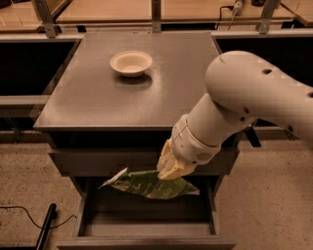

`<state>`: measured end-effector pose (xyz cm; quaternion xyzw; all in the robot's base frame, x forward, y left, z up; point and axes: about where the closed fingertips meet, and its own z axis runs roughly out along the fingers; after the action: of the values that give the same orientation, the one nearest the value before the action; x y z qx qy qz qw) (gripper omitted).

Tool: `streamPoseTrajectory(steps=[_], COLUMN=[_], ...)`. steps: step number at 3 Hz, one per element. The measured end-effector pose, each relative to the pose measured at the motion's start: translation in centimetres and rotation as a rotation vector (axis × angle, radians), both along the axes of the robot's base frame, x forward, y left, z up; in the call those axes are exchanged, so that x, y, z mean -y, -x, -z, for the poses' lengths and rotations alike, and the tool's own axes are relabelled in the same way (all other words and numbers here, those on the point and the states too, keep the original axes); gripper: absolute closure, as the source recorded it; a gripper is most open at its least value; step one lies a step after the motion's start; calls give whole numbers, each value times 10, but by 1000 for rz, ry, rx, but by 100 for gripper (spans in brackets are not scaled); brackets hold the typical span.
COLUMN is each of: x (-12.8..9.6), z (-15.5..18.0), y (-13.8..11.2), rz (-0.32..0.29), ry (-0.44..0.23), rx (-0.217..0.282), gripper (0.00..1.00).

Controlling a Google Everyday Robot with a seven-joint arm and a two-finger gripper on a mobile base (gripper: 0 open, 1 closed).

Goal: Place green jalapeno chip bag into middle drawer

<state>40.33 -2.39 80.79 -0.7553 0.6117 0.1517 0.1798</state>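
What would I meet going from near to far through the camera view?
Open middle drawer → green jalapeno chip bag, held by the gripper above that drawer → cream bowl on the cabinet top → wooden tabletop.

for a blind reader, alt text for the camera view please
The robot's gripper holds the green jalapeno chip bag over the open middle drawer of a grey cabinet; a cream bowl sits on top.

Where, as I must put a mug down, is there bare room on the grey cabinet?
Bare: the grey cabinet top in front of and right of the cream round bowl. Crowded: above the open middle drawer, where the gripper holds the crinkly green chip bag.
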Motion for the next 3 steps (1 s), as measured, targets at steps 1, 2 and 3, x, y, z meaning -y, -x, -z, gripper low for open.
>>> streamPoseTrajectory(steps=[1, 2, 3], x=[0, 1, 10], z=[35, 99, 159], y=[-11, -4, -1], rz=[13, 49, 148], ry=[-36, -147, -230], rx=[-49, -100, -98], gripper=[100, 100, 100])
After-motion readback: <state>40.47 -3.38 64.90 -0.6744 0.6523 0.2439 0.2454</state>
